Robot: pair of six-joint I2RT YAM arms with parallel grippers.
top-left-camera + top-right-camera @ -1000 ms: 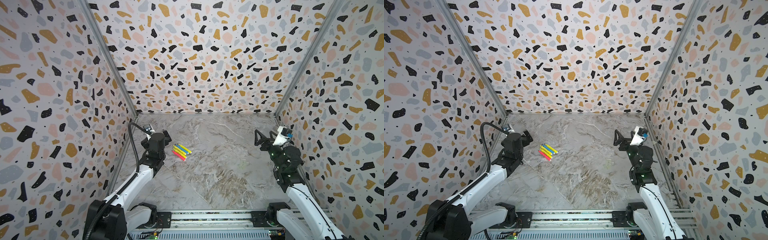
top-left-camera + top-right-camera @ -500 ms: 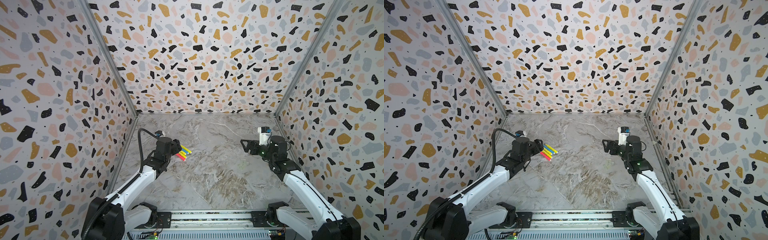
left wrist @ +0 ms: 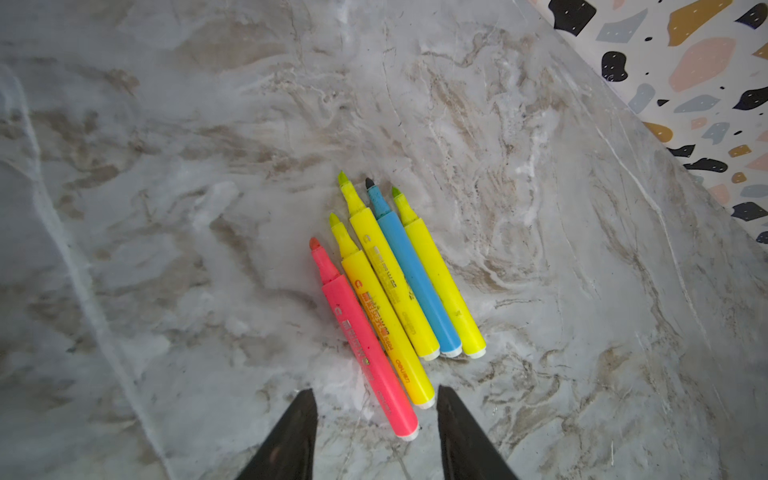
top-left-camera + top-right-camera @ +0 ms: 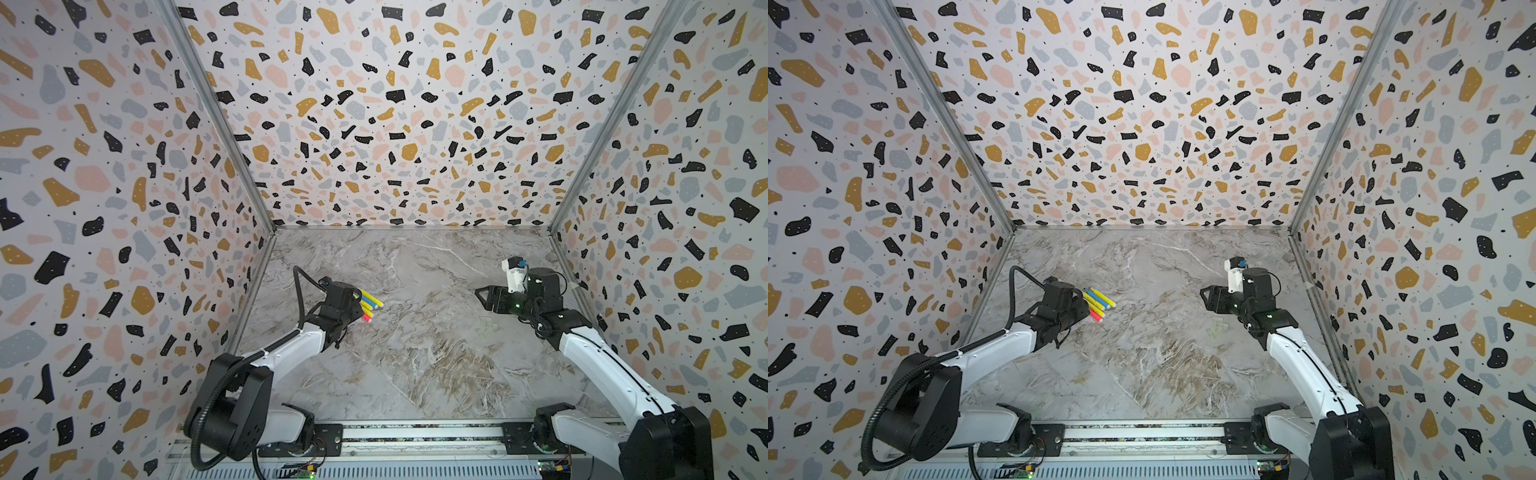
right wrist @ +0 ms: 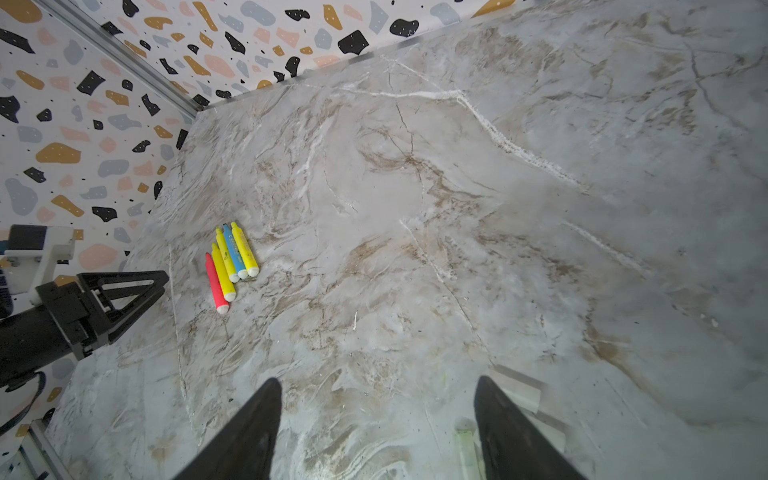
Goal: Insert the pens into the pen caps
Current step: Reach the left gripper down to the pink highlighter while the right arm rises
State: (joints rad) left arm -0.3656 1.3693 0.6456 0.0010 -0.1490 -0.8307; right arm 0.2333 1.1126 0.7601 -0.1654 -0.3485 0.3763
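Several pens (image 3: 390,291) lie side by side on the marble floor at the left: one pink-red, three yellow, one blue, tips bare. Both top views show the pens (image 4: 370,305) (image 4: 1099,305) half hidden under my left gripper (image 4: 357,309) (image 4: 1082,311). In the left wrist view my left gripper (image 3: 376,395) is open, its jaws either side of the pink-red and one yellow pen's rear ends, not touching them. My right gripper (image 5: 378,381) (image 4: 482,298) hangs open and empty at the right. Two see-through pen caps (image 5: 517,390) (image 5: 463,442) lie beside one of its fingers.
Terrazzo-patterned walls (image 4: 124,208) close in the left, back and right of the marble floor (image 4: 415,353). A metal rail (image 4: 415,436) carrying both arm bases runs along the front edge. From the right wrist view the left gripper (image 5: 160,276) shows beside the pens (image 5: 230,262).
My left gripper has come forward and down over the pens' rear ends, its jaws narrowing. My right arm has swung in from the right wall and lowered, jaws also narrower.
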